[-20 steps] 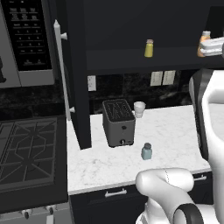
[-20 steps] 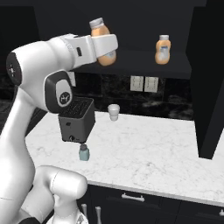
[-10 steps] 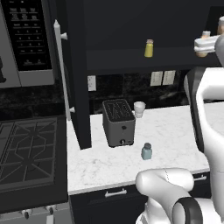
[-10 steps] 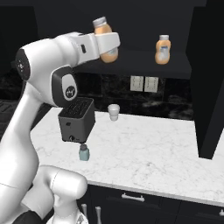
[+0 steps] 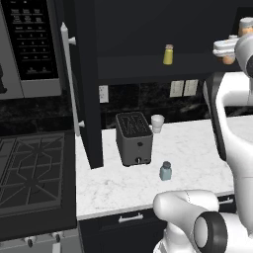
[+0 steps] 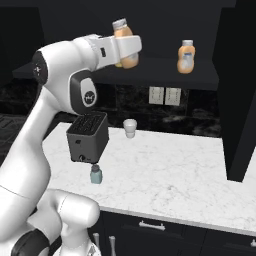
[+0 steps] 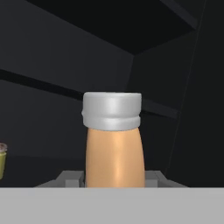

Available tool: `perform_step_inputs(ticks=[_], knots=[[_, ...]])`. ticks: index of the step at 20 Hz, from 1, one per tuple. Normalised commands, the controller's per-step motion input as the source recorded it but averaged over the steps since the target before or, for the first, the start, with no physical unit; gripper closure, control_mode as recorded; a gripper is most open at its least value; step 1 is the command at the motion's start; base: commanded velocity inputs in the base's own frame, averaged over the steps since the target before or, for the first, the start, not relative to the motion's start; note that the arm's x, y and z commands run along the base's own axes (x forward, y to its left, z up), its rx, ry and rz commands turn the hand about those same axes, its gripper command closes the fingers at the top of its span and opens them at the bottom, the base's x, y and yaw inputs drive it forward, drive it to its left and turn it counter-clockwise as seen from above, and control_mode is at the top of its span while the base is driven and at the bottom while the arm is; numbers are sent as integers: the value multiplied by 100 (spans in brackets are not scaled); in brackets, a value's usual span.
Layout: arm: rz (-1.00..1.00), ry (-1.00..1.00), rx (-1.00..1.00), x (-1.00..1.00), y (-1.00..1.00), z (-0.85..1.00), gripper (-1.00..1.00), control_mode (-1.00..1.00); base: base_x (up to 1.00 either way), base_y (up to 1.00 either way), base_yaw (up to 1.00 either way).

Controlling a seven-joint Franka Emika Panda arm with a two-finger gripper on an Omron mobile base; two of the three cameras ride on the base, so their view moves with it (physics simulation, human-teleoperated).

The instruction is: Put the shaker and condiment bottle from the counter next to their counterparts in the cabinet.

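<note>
My gripper (image 6: pixel 131 48) is shut on the orange condiment bottle (image 6: pixel 128 56), holding it tilted at shelf height in front of the open black cabinet (image 6: pixel 165 71). Up close, the bottle (image 7: pixel 114 153) rises between my fingertips with its pale grey cap on top. On the shelf to its right stands the counterpart orange bottle (image 6: pixel 185 56). The counterpart yellow shaker (image 5: pixel 168 54) stands further left on the shelf, also at the left edge as the yellow shaker (image 7: pixel 2 160). The pale blue shaker (image 5: pixel 166 171) stands upright on the white marble counter (image 5: pixel 197 143), far below the gripper (image 5: pixel 228 48).
A black toaster (image 5: pixel 133 137) and a small white cup (image 5: pixel 157 123) stand at the back of the counter. The cabinet door (image 5: pixel 88 99) with its pale bar handle (image 5: pixel 64 74) hangs open at the left. A stove (image 5: pixel 29 173) lies beside the counter.
The arm has carried the held bottle a little higher and to the right, closer to the cabinet shelf. The shaker on the counter has not moved.
</note>
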Motion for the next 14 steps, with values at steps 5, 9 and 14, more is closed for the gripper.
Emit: perform_step_inputs(ticks=[5,9,14], knots=[[5,0,10,10,-15,-7,100,-100,0,0,0],[0,0,0,17,0,-3,100,-100,0,0,0],[1,0,1,16,0,-11,100,-100,0,0,0]])
